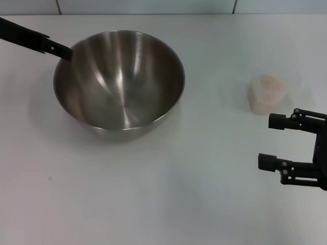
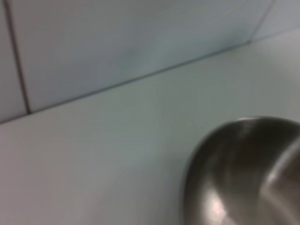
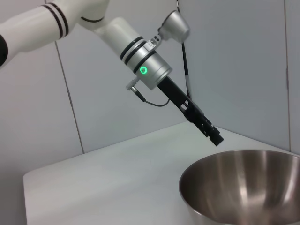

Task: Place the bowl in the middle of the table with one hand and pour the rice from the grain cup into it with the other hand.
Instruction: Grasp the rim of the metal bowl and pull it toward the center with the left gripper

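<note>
A: Where's the bowl (image 1: 120,80)?
B: On the white table (image 1: 165,209), left of the middle and a bit far. Big, shiny, and nothing in it.

A: And the cup (image 1: 267,93)?
B: On the right side, standing up, well apart from the bowl. It's small and see-thru w/ pale rice (image 1: 270,81) heaped to the top.

A: What's the left pincer (image 1: 68,52) doing?
B: It comes in from the far left as a long black bar. Its tip is right at the bowl's left rim. In the right wrist view the left pincer (image 3: 215,138) tip looks just above the rim, w/ the white arm (image 3: 70,23) behind it and a green light on the arm.

A: Is it holding the rim?
B: No. Fingers are wide open, so they don't pinch the rim, just sit by it.

A: What does the left wrist view show?
B: Only part of the bowl (image 2: 243,173), the table (image 2: 93,164) and the wall (image 2: 117,42) behind. No fingers.

A: And the right pincer (image 1: 271,141)?
B: Near right, just nearer than the cup, not touching it. Its two black fingers (image 1: 280,121) point left, spread wide, w/ nothing between them.
</note>
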{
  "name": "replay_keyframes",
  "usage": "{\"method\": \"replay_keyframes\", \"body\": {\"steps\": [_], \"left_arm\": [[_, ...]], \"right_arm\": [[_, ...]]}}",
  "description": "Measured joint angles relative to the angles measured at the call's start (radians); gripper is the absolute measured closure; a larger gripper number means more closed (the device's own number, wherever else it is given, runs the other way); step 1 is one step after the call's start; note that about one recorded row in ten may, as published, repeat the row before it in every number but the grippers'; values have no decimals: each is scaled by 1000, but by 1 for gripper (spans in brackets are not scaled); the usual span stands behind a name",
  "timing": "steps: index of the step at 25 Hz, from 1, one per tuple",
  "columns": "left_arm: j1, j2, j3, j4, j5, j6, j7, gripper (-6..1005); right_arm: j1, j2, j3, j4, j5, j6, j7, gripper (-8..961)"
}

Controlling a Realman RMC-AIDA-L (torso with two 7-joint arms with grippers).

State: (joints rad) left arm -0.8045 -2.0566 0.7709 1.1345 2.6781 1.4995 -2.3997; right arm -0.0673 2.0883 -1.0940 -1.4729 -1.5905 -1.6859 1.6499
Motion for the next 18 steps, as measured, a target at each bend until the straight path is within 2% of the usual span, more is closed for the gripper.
{"method": "replay_keyframes", "body": {"steps": [5, 18], "left_arm": [[-13, -3, 56, -62, 4, 1, -12, 198], [-13, -4, 77, -129, 7, -63, -9, 199]], "right_arm": [[3, -3, 3, 14, 0, -1, -17, 168], [8, -2, 14, 14, 0, -26, -36, 168]]}}
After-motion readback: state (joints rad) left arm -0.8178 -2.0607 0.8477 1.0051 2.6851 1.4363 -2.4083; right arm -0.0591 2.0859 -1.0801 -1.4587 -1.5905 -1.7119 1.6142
